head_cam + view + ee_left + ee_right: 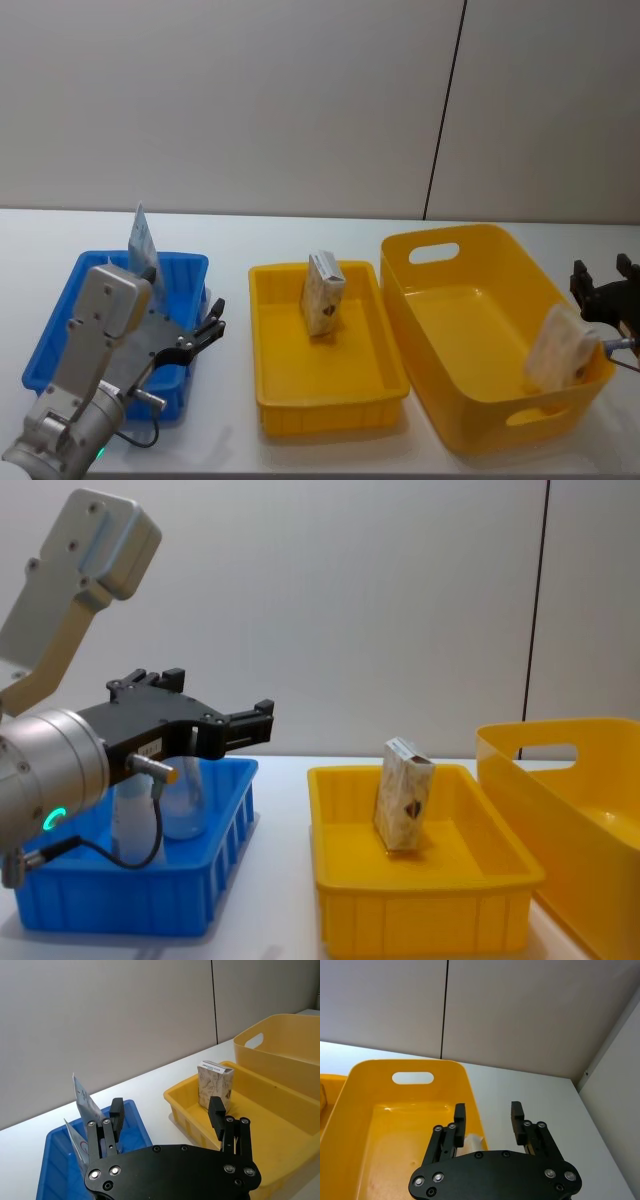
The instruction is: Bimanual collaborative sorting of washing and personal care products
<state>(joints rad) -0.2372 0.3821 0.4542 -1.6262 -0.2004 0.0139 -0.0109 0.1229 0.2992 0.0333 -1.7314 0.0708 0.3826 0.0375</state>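
Because the beige carton [323, 292] stands tilted on end inside the yellow tray [330, 412], with the left gripper [213, 322] spread empty just left of that tray and the right gripper [603, 272] likewise spread well to its right, a glancing finger could topple it.

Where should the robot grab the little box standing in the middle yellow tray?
Probably its upper half, coming from above: the box stands nearly upright in the tray, with its top clear of the walls, so its two wide faces can be pinched.
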